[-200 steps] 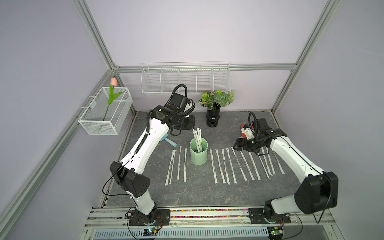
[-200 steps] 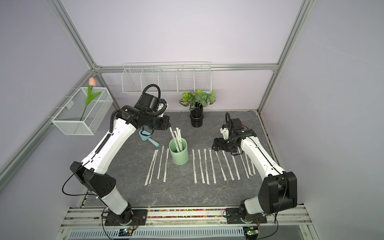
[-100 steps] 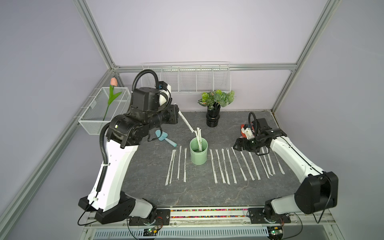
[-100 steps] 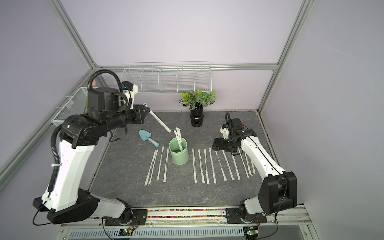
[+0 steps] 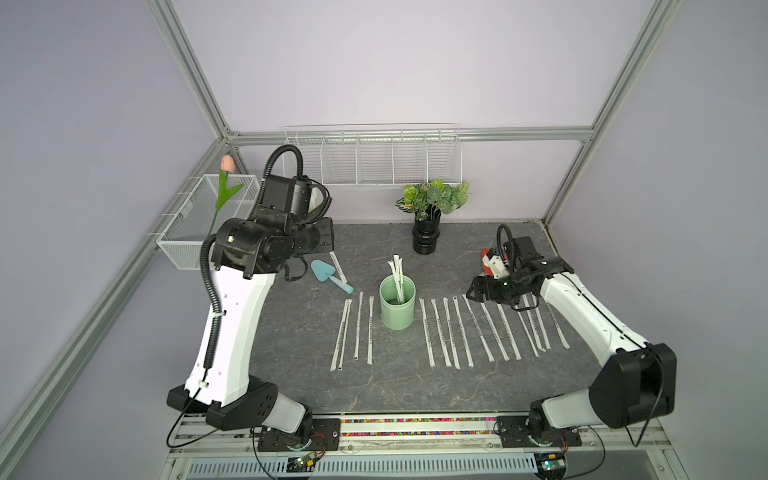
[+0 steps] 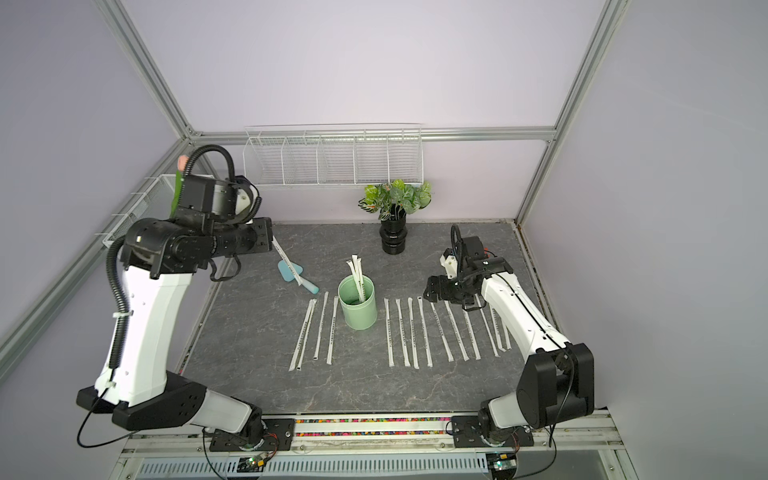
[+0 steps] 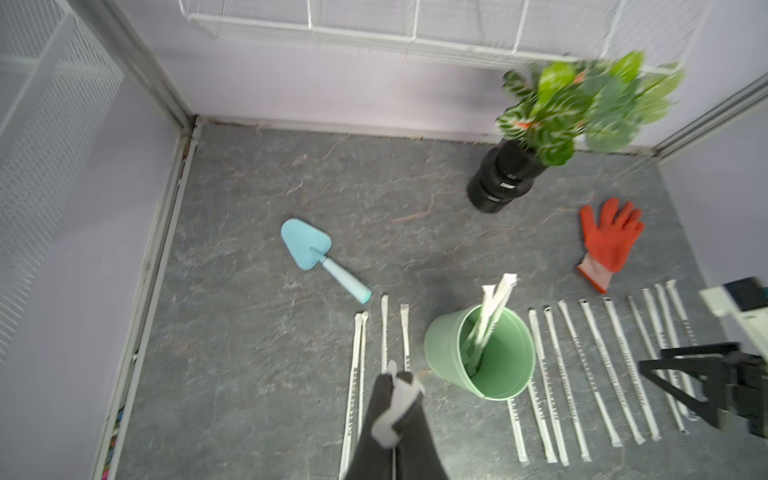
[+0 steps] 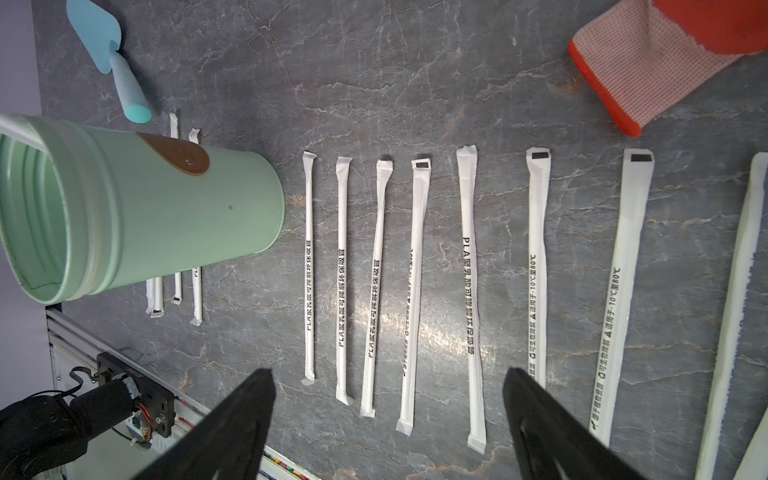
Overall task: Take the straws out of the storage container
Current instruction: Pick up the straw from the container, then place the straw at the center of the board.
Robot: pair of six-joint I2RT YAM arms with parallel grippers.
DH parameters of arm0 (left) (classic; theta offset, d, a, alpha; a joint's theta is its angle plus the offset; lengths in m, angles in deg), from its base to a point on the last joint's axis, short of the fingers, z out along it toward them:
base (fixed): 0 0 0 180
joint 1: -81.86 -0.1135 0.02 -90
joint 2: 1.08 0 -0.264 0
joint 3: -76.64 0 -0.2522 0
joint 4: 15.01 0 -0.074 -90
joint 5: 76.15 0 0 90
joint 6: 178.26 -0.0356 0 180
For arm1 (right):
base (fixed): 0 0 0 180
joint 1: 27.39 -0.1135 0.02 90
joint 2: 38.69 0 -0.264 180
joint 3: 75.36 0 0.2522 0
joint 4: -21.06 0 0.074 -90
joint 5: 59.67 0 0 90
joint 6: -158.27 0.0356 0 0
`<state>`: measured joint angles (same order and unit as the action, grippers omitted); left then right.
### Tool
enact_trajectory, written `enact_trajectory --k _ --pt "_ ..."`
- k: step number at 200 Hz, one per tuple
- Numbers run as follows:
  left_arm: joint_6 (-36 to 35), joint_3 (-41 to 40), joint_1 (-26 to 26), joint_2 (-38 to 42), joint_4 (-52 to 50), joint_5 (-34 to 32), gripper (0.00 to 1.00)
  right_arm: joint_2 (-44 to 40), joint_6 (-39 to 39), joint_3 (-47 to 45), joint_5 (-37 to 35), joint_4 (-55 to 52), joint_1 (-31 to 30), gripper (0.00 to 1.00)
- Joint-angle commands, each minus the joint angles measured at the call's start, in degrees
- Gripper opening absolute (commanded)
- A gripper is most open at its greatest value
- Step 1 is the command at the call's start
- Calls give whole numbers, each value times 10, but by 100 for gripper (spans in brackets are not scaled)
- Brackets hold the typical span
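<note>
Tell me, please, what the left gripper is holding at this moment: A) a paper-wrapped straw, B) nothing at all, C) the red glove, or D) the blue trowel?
A: the left gripper is shut on a paper-wrapped straw, which slants down from its tips, clear of the mint-green cup.

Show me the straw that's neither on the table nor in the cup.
The straw in the shut left claw, slanting by the blue trowel: the only one held.

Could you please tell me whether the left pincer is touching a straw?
Touching. The left wrist view shows the left pincer shut on a straw, its white wrapper pinched between the closed jaws.
</note>
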<state>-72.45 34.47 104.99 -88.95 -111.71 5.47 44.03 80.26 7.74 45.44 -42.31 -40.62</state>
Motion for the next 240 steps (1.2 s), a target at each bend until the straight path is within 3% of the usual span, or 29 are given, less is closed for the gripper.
enact_trajectory --k 1,70,167,240 --pt "-3 -19 -4 -24 -67 -43 0 -10 -8 3 13 -1 -2 89" --pt "2 -127 -19 -116 -101 -91 0 -7 -7 -8 16 3 -3 89" --pt "-26 -222 -54 -236 -41 -32 0 0 -3 -25 15 10 -3 89" --pt "-44 -239 -67 -295 -2 7 1 10 -1 -30 17 17 -3 89"
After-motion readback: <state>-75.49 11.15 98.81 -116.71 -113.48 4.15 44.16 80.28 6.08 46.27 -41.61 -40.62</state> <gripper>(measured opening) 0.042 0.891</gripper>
